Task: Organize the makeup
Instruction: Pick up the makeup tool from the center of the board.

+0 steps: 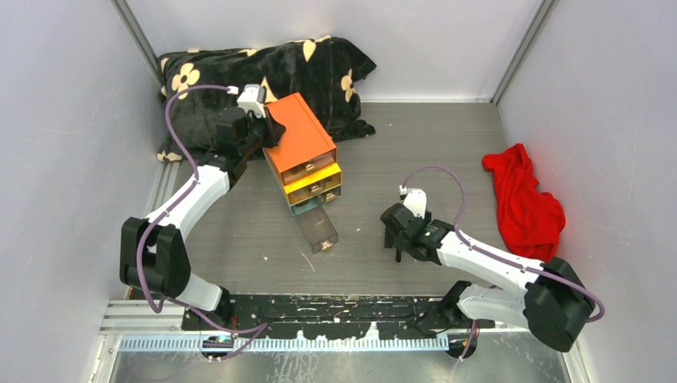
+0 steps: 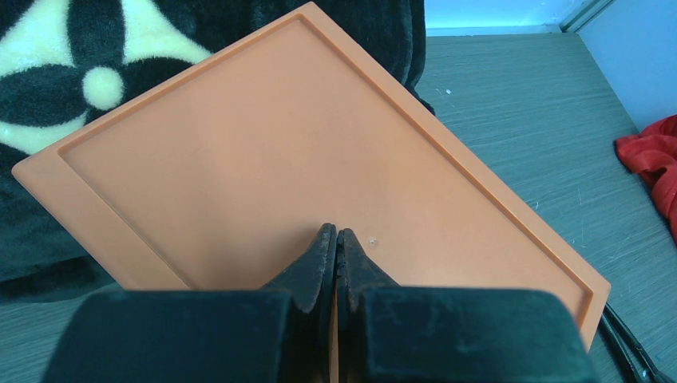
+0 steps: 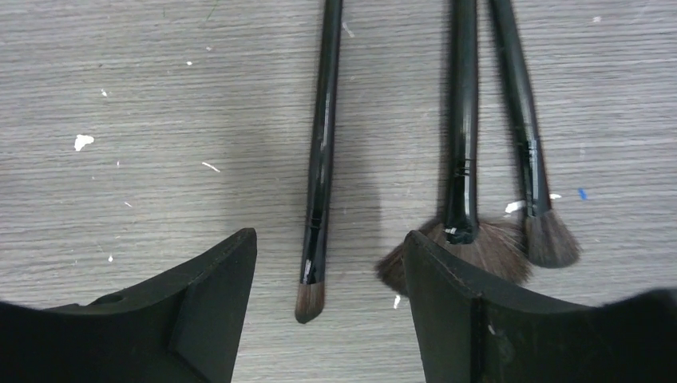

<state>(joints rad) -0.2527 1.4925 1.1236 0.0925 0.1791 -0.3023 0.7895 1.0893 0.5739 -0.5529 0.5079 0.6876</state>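
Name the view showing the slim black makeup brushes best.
Right wrist: three slim black makeup brushes lie close under the open right gripper. Top external shows only a dark sliver; left wrist shows only parts of some at its lower right edge.

A lab robot cell: plain white panels [image 1: 64, 120] in aluminium framing close three sides of the grey wood-grain bench [image 1: 415, 136], and a black mounting plate [image 1: 319, 307] runs along the bench's near edge.
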